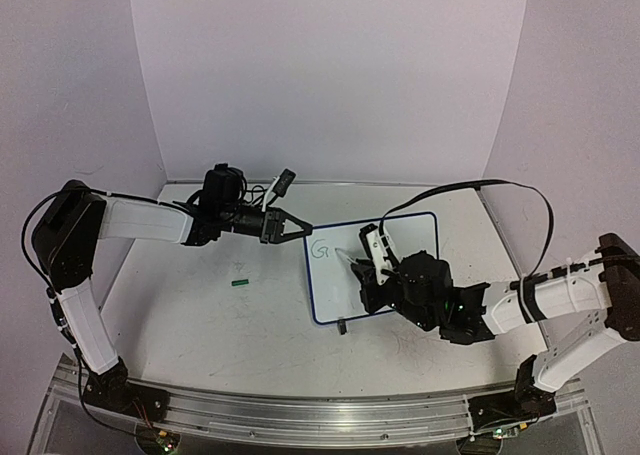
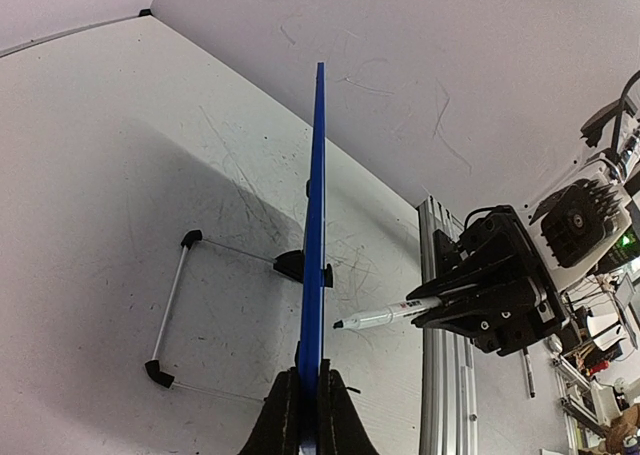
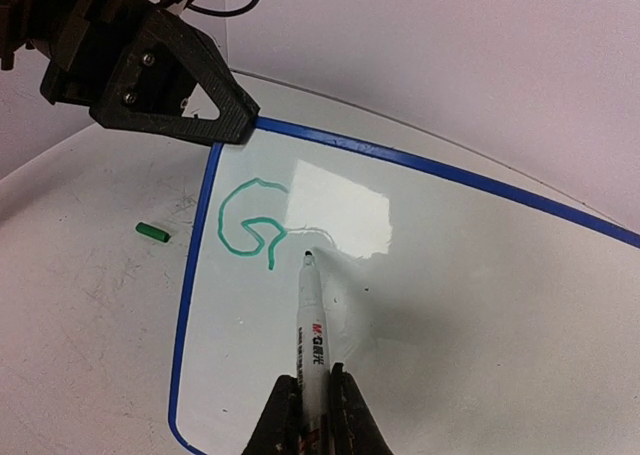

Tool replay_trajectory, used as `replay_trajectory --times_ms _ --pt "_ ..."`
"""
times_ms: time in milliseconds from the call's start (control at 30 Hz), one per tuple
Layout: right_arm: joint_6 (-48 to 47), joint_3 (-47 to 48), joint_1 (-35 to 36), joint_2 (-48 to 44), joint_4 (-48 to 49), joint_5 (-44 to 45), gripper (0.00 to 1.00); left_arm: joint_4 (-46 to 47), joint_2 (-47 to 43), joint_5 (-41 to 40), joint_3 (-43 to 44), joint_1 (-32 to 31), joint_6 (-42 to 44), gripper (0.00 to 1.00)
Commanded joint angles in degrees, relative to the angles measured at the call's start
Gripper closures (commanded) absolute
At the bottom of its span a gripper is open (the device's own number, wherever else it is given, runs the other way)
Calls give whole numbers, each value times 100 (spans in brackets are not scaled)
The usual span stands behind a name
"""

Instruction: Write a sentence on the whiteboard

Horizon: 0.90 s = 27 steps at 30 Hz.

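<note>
Right jaws: pressed together on the barrel of a white marker pen with a dark tip, which is pinched low on its body and pointed away from the wrist. The tip is placed just right of a single green handwritten letter "G", the only part of the sentence written so far. Whether the tip touches the surface cannot be told.

Left jaws: clamped on the thin dark-blue frame at the upper left corner of the small rectangular whiteboard, seen edge-on in the left wrist view. A black clip foot and a thin wire stand with black ends are seen beside the board, so a propped, tilted position is judged likely.

The whiteboard is located mid-table, between the two arms. A small green cap is left on the white scuffed table, well apart from the board.

For the next letter, light and even pressure is advised, with strokes started close beside the "G" and sized to match it. The frame should be held firmly by the left jaws so that the board is not pushed by the pen.
</note>
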Motion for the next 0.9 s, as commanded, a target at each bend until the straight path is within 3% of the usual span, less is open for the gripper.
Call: replay_trajectory --times_ms 0,867 --pt "61 234 -10 76 270 184 100 -10 -87 -32 -51 -4 153 98" --pt "12 347 -49 338 255 40 100 -10 -122 10 -60 -13 159 98"
